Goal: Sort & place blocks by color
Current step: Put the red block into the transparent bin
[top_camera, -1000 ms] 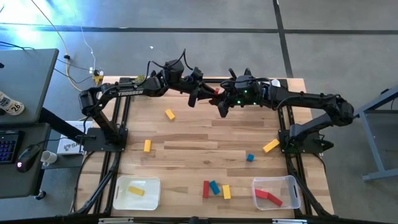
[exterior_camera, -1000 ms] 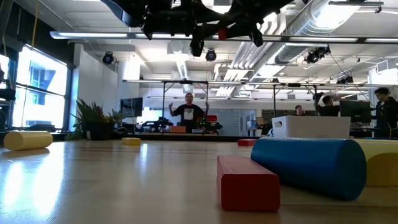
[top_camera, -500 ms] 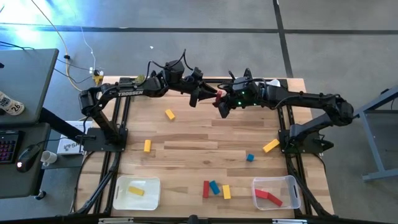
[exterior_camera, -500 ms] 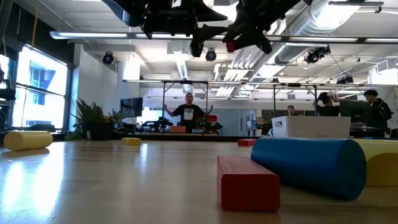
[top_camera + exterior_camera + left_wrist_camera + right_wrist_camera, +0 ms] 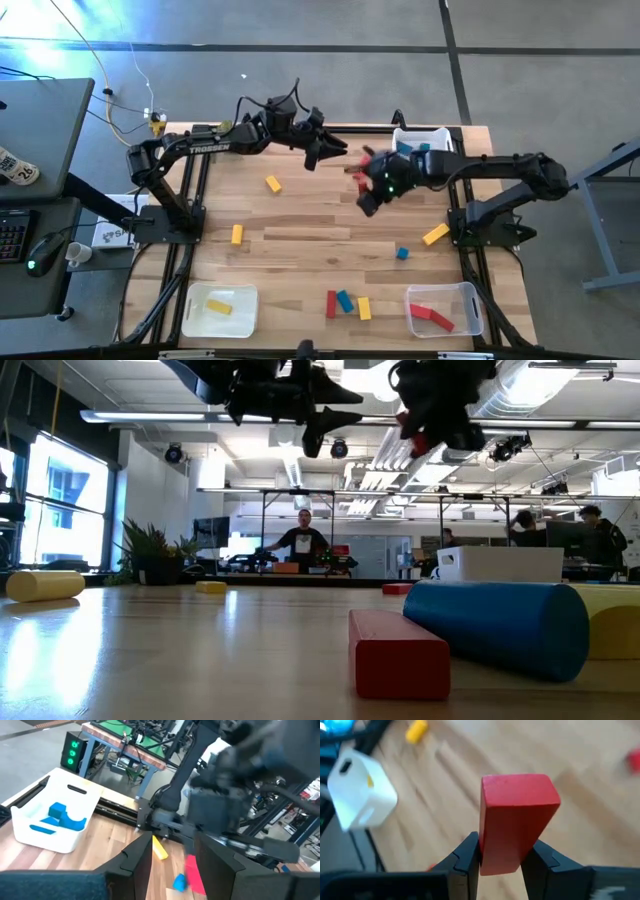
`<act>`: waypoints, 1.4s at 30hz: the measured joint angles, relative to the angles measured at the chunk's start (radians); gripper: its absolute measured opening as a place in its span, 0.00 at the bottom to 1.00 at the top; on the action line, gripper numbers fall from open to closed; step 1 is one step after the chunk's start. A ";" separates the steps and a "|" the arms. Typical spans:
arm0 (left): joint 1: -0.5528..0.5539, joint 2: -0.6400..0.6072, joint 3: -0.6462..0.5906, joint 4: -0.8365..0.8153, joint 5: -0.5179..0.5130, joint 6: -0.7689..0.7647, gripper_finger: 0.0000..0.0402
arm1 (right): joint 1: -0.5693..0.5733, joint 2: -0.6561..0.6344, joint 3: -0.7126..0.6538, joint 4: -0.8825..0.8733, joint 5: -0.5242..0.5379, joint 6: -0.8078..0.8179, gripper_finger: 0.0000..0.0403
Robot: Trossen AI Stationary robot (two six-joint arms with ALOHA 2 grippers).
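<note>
My right gripper (image 5: 502,855) is shut on a red block (image 5: 517,815), held in the air over the table's far middle (image 5: 366,157). My left gripper (image 5: 172,862) is open and holds nothing, hovering just left of it (image 5: 338,150). Loose on the table lie yellow blocks (image 5: 273,184) (image 5: 237,234) (image 5: 435,234), a small blue one (image 5: 402,253), and a red, blue and yellow group (image 5: 345,302) near the near edge. The low view shows a red block (image 5: 398,652) and a blue one (image 5: 500,625) close up on the tabletop. My right gripper pinches the red block between its two fingers (image 5: 470,855), one on each long side near the block's near end (image 5: 495,862). The block sticks out forward past the fingertips along the fingers' line. It is lifted clear of the table.
A white bin (image 5: 420,140) with blue blocks stands at the far right. A white bin (image 5: 220,305) with a yellow block is near left, and a clear bin (image 5: 445,308) with red blocks is near right. People stand in the room beyond the table (image 5: 303,540).
The red block, which sat between the two grippers' tips, has come away from my left gripper in my right gripper's hold. My right gripper has drawn back toward the table's right and near edge and turned. My left arm has stayed in place.
</note>
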 joint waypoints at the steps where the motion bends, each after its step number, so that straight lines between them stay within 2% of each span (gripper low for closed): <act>1: 0.001 0.000 0.000 0.000 0.000 0.000 0.33 | 0.021 0.000 0.000 -0.019 -0.010 0.025 0.22; 7: 0.006 0.000 0.000 -0.006 0.000 0.069 0.33 | 0.163 0.000 0.000 -0.134 -0.067 0.187 0.22; 14: 0.006 0.000 0.000 -0.088 -0.016 0.173 0.33 | 0.337 0.000 0.000 -0.252 -0.077 0.449 0.22; 23: 0.007 0.000 0.000 -0.161 -0.102 0.268 0.33 | 0.554 0.000 0.000 -0.313 -0.054 0.829 0.22; 28: 0.007 0.000 0.000 -0.158 -0.113 0.279 0.33 | 0.678 0.000 0.000 -0.324 -0.054 1.001 0.22; 31: 0.007 0.000 0.000 -0.158 -0.112 0.282 0.33 | 0.748 0.000 0.000 -0.356 -0.055 1.074 0.22; 35: 0.007 0.000 0.000 -0.158 -0.112 0.282 0.33 | 0.831 0.019 0.000 -0.379 -0.106 1.133 0.22; 42: 0.007 0.000 0.000 -0.158 -0.112 0.281 0.33 | 0.934 0.084 0.000 -0.365 -0.165 1.206 0.22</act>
